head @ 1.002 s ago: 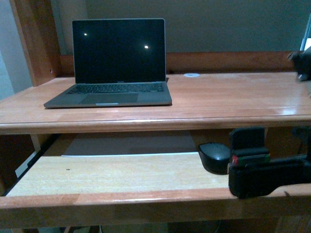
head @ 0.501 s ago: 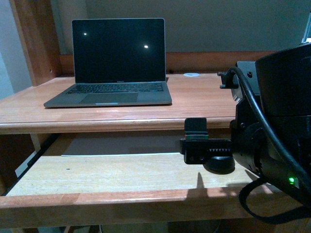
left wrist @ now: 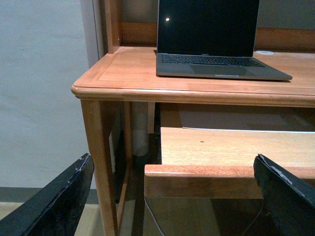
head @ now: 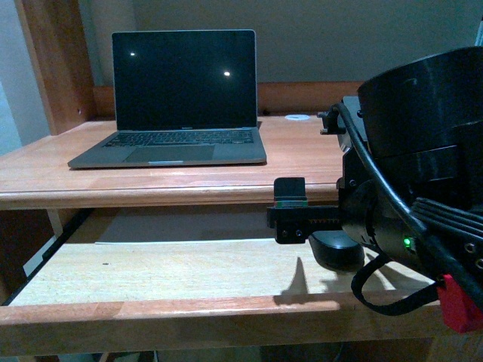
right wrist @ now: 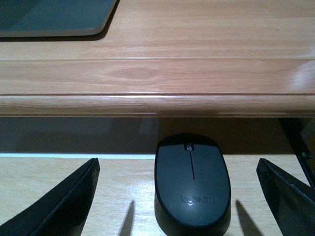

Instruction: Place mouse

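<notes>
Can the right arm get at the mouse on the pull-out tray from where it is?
Probably yes: the right gripper is open, fingers flanking the mouse, nothing between; the desktop edge overhangs just beyond.

I see the mouse (head: pixel 337 250) as a small matte black dome, rounded and oval, lying flat on its base on the pull-out shelf (head: pixel 166 271) beneath the tabletop (head: pixel 302 162). It sits toward the right of that shelf, near its far edge, just below the tabletop's front lip. The right wrist view shows a scroll wheel at its far end, a thin seam down the middle, and a faint logo on its near half (I can just read it). It lies free between the fingers of the right claw (right wrist: pixel 176 163), clear of both.
</notes>
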